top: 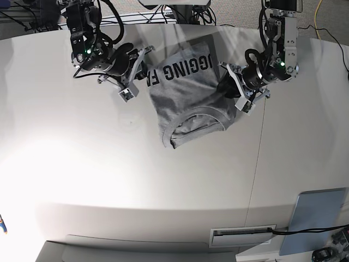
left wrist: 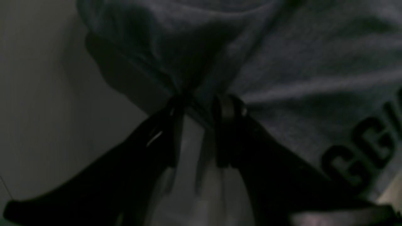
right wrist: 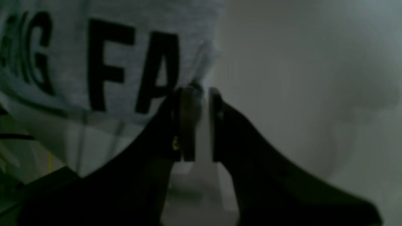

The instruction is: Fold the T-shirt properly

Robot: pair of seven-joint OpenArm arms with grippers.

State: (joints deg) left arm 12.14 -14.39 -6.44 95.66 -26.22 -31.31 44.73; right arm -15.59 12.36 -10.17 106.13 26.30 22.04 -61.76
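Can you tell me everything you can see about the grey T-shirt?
The T-shirt is heather-grey soft knit with bold black capital letters and a ribbed round collar at its near end. It lies partly folded and rumpled on the white table. The left gripper is part open at an edge, and the right gripper pinches an edge in its jaws.

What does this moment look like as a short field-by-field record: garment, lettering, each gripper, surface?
garment: grey T-shirt, bunched, held up between the two arms, collar end toward the camera in the base view
lettering: black block capitals facing up
left gripper: part open at a gathered fold of the shirt's edge
right gripper: shut on the shirt's edge, beside the letters FA
surface: white table, collar end resting on it
fold state: no neat fold made yet
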